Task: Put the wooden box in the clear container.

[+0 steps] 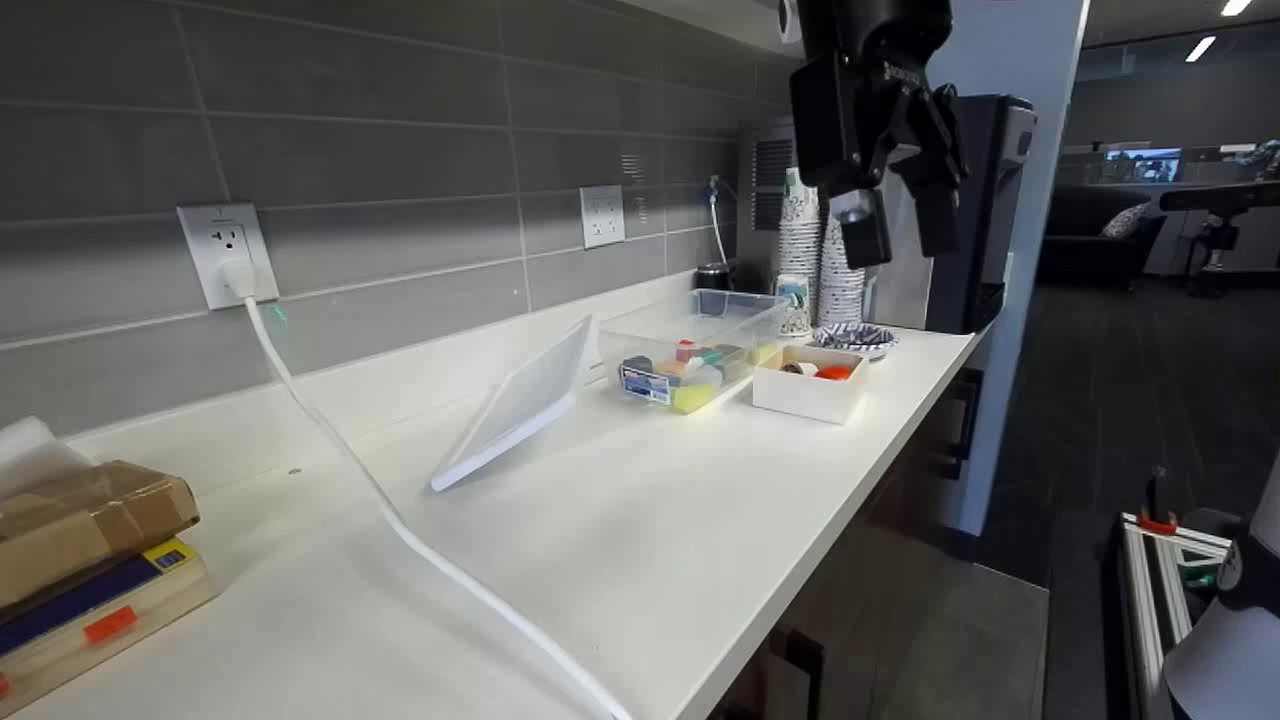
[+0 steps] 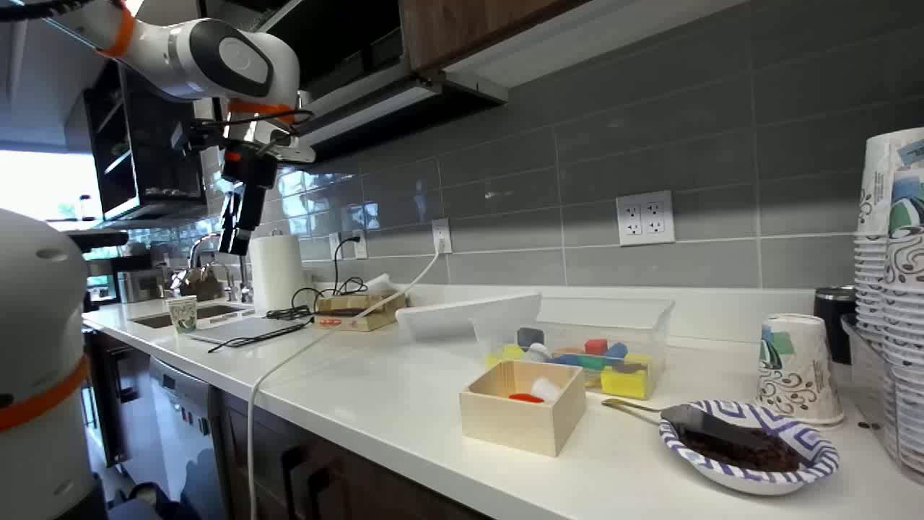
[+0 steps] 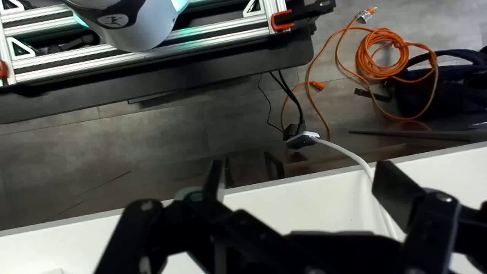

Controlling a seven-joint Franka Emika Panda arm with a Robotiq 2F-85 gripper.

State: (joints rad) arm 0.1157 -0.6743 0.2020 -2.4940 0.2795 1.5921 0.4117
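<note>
The wooden box [image 2: 505, 422] stands on the counter near the front edge. It is pale and open-topped, with a red-orange item and a white item inside; it also shows in an exterior view [image 1: 803, 398]. The clear container [image 2: 639, 325] is just behind it against the wall side, holding several coloured blocks; it also shows in an exterior view [image 1: 640, 330]. My gripper [image 1: 903, 240] is open and empty, high above the counter, pointing down; it shows also in an exterior view [image 2: 237, 242] and the wrist view [image 3: 300, 171]. Box and container are not recognisable in the wrist view.
A white lid [image 1: 520, 405] leans beside the container. A white cable [image 1: 430, 550] crosses the counter and hangs over its edge. A patterned paper plate [image 2: 751, 477] with dark contents, paper cups [image 2: 798, 368] and a cardboard box [image 1: 90, 515] stand on the counter.
</note>
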